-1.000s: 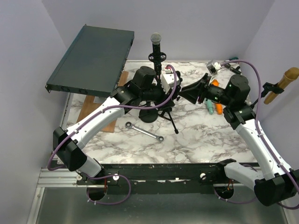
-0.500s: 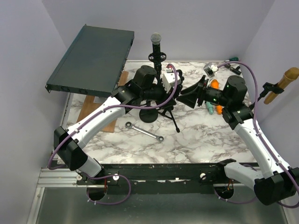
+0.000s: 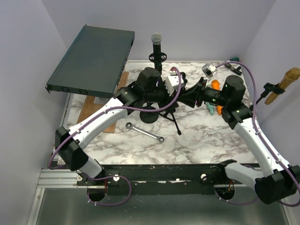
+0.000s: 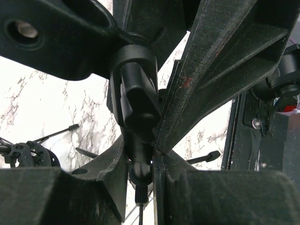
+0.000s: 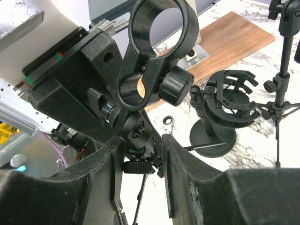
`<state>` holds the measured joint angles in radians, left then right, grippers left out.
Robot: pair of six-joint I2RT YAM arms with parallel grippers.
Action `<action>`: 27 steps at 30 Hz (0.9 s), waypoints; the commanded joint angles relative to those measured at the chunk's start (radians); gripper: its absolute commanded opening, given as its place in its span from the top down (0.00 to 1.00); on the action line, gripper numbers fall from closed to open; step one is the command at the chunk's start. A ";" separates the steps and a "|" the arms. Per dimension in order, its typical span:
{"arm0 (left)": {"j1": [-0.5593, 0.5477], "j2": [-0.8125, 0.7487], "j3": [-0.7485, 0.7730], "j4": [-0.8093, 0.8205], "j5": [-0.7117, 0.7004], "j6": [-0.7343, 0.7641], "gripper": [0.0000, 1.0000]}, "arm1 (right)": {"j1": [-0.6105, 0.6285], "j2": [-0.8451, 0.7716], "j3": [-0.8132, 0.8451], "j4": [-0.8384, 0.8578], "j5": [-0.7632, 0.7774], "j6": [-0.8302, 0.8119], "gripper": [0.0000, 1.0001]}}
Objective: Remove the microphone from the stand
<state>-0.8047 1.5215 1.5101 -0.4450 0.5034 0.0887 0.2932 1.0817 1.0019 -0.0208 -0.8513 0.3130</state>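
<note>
The microphone [image 3: 156, 40], black with a grey mesh head, stands upright in its stand at the back centre, apart from both grippers. My left gripper [image 3: 173, 95] is shut on the post [image 4: 137, 161] of a second black stand in mid-table. That stand's ring clip [image 5: 157, 28] is empty. My right gripper [image 5: 139, 154] faces the left one and is part open around the swivel joint [image 5: 140, 133] below the empty clip. The microphone's own stand post [image 5: 285, 51] shows at the right edge of the right wrist view. The microphone itself is out of both wrist views.
A shock mount on a round base [image 3: 150, 114] stands by the held stand, also in the right wrist view [image 5: 229, 101]. A wrench [image 3: 145, 132] lies in front. A wooden board [image 3: 96, 115] and a raised dark panel [image 3: 93, 61] are at left. Small tools [image 3: 213, 108] lie at back right.
My right gripper has moved slightly down and is still part open around the held stand's joint. My left arm has shifted slightly right. The microphone has not moved.
</note>
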 commanded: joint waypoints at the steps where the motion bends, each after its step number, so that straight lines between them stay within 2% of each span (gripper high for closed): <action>1: -0.031 -0.005 0.042 0.039 0.024 0.023 1.00 | 0.003 0.018 0.004 0.005 0.050 -0.017 0.57; 9: -0.045 0.014 0.066 0.031 0.021 0.023 1.00 | 0.009 0.029 -0.020 0.010 0.057 -0.013 0.55; 13: -0.052 0.023 0.076 0.029 0.018 0.023 1.00 | 0.011 0.030 -0.025 0.011 0.076 -0.014 0.59; 15: -0.054 0.026 0.075 0.029 0.018 0.023 1.00 | 0.011 0.026 -0.028 0.011 0.089 -0.015 0.64; 17: -0.056 0.027 0.076 0.028 0.021 0.025 1.00 | 0.011 0.024 -0.033 0.010 0.092 -0.017 0.73; 20: -0.057 0.028 0.079 0.028 0.020 0.025 1.00 | 0.010 0.020 -0.039 0.024 0.087 -0.027 0.98; 25: -0.054 0.022 0.076 0.033 0.009 0.026 1.00 | 0.011 0.006 -0.025 0.023 0.115 -0.058 0.99; 27: -0.052 0.020 0.074 0.032 0.013 0.026 1.00 | 0.011 -0.004 -0.011 -0.025 0.146 -0.080 0.99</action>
<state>-0.8215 1.5639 1.5314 -0.4725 0.4541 0.1017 0.2970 1.0893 0.9783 -0.0185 -0.8097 0.2867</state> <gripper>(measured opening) 0.217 0.289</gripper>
